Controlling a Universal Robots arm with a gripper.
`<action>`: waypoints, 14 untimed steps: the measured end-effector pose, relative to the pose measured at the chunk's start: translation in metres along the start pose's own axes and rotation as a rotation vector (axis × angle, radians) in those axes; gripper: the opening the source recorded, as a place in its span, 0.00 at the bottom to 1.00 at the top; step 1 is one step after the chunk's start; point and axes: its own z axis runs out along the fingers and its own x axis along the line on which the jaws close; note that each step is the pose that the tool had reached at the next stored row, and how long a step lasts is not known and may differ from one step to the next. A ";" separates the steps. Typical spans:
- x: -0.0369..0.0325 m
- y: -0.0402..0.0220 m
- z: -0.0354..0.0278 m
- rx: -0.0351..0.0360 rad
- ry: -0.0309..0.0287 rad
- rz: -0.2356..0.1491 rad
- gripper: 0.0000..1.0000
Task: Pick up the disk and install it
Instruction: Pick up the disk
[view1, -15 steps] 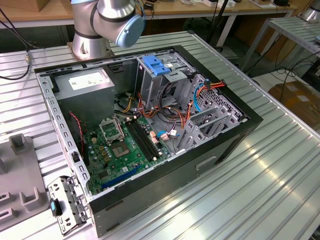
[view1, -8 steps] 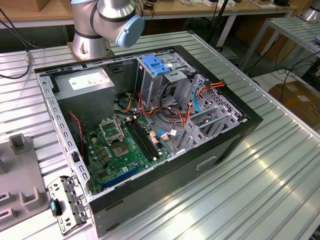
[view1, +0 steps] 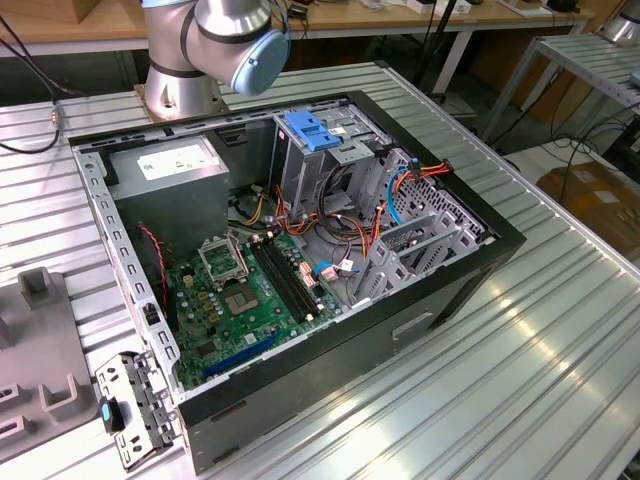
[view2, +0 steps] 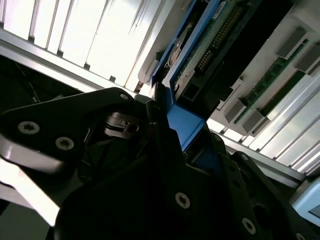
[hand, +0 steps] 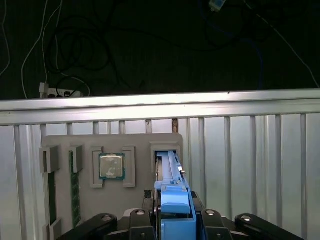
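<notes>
Closest in, the gripper (hand: 175, 222) was clenched on the blue end rail of the disk (hand: 169, 167), with black fingers (hand: 154, 220) tight against both sides in the first wrist view. The disk stood on edge in a slot of the grey holder tray (hand: 115, 142). A CPU (hand: 111, 166) sat in the pocket beside it, and a memory stick (hand: 75, 192) further over. The tray lay on the ribbed metal table (hand: 250, 150), with dark floor and cables (hand: 65, 55) beyond. In the exterior view, an open computer case (view1: 330, 370) sat on the table, a blue bracket (view1: 312, 130) on its drive cage and the arm (view1: 235, 35) behind.
</notes>
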 end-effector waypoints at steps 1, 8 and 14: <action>0.0000 -0.0001 -0.0022 -0.0001 0.0002 0.000 0.37; 0.0000 -0.0005 -0.0188 0.0000 0.0020 0.000 0.37; 0.0000 -0.0009 -0.0324 0.0001 0.0030 0.000 0.37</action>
